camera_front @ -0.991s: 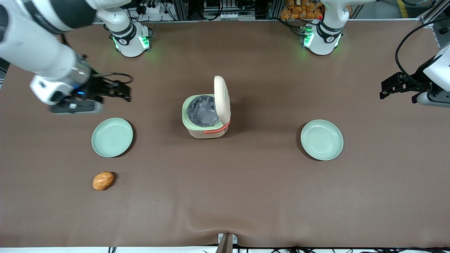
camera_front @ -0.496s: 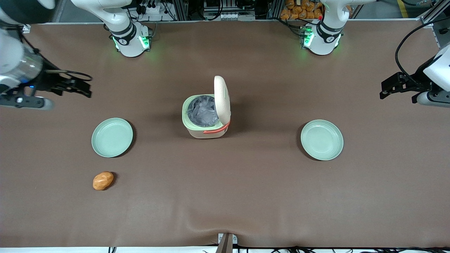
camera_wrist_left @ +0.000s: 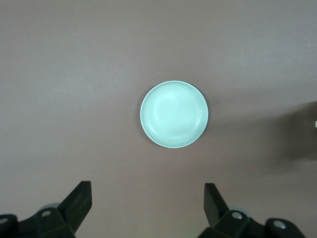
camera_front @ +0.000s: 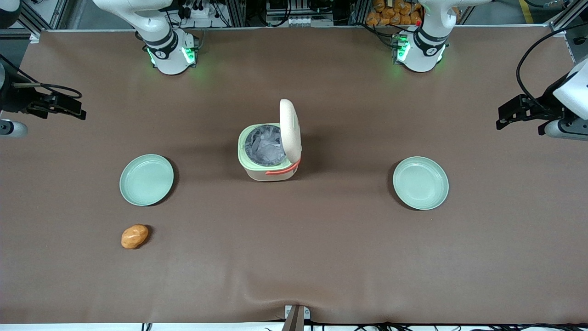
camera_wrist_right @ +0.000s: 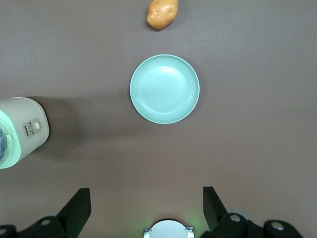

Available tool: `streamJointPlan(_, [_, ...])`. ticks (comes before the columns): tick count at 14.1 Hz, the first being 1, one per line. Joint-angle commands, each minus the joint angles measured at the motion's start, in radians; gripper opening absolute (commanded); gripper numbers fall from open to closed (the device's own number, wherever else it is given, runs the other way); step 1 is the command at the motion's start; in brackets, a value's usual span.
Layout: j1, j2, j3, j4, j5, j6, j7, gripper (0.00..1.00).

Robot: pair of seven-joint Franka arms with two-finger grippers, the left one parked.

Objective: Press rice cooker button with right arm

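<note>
The rice cooker [camera_front: 268, 158] stands mid-table, cream with a pale green rim and a coral handle. Its lid [camera_front: 290, 128] stands upright and open, and grey contents show in the pot. In the right wrist view the cooker [camera_wrist_right: 22, 130] shows its side with a small button panel [camera_wrist_right: 32, 126]. My right gripper [camera_front: 73, 109] hangs above the table at the working arm's end, well apart from the cooker. In the right wrist view the gripper [camera_wrist_right: 146, 198] is open wide and empty.
A green plate [camera_front: 146, 179] lies between the gripper and the cooker, also in the right wrist view [camera_wrist_right: 164, 89]. An orange-brown lump [camera_front: 134, 236] lies nearer the front camera than that plate. A second green plate [camera_front: 420, 183] lies toward the parked arm's end.
My right arm has drawn away from the cooker toward the working arm's end of the table. The cooker's lid has stayed open and nothing on the table has moved.
</note>
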Motion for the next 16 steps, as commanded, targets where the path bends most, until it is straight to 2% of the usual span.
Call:
streamJointPlan(1, [-0.002, -0.012, 0.001, 0.019, -0.017, -0.021, -0.011, 1.0])
streamJointPlan(7, [-0.002, -0.01, -0.032, 0.027, -0.029, -0.019, -0.034, 1.0])
streamJointPlan(9, [-0.002, -0.009, -0.032, 0.027, -0.046, -0.018, -0.051, 1.0])
streamJointPlan(16, [0.0, -0.007, -0.032, 0.027, -0.045, -0.018, -0.053, 1.0])
